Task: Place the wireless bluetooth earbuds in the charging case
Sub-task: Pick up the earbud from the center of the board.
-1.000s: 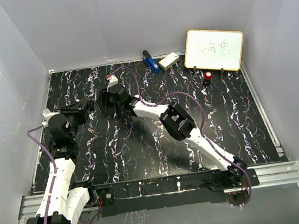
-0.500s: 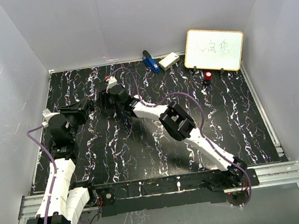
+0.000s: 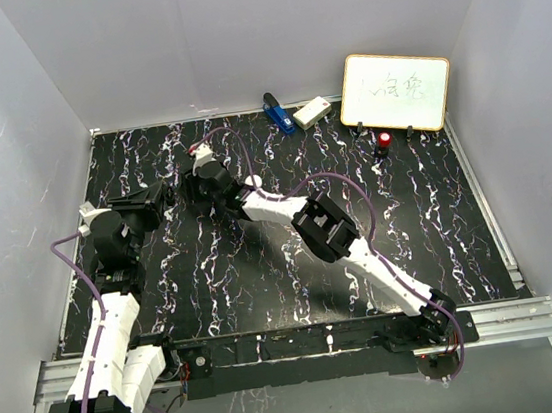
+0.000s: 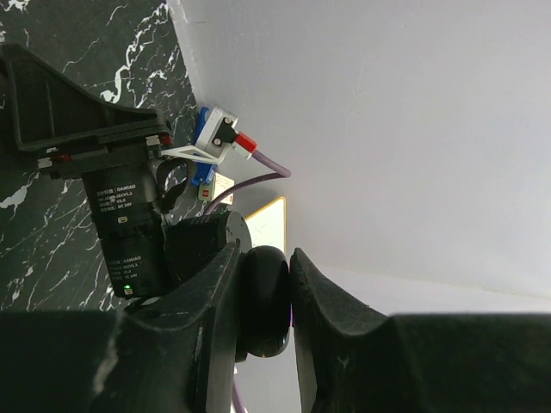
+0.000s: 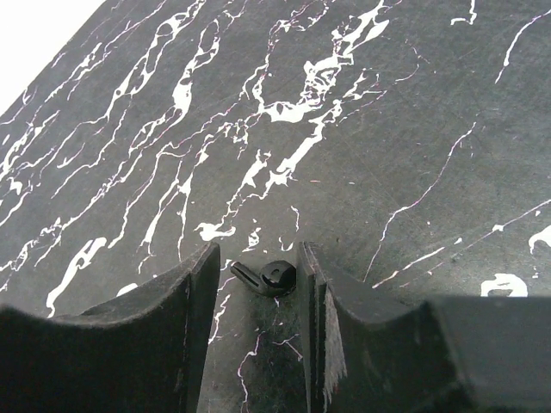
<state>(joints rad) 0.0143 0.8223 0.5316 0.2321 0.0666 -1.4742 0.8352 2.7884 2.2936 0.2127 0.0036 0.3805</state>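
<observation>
My left gripper (image 4: 265,251) is shut on a glossy black rounded charging case (image 4: 267,301), held off the mat; in the top view this gripper (image 3: 159,196) is at the mat's left. Close by on its right is my right gripper (image 3: 195,188), lowered to the black marbled mat (image 5: 387,129). In the right wrist view the right gripper (image 5: 258,255) is open and straddles one small black earbud (image 5: 270,277) lying on the mat. The bud's head touches the right finger (image 5: 312,284); its stem points toward the left finger with a gap. No other earbud is in view.
At the back of the mat stand a whiteboard (image 3: 395,91), a blue object (image 3: 276,113) and a cream box (image 3: 312,112). A red-topped knob (image 3: 385,140) sits in front of the whiteboard. Grey walls enclose three sides.
My right arm has shifted slightly left and nearer the front, toward the left gripper. Its jaws have narrowed. The left arm has stayed still.
</observation>
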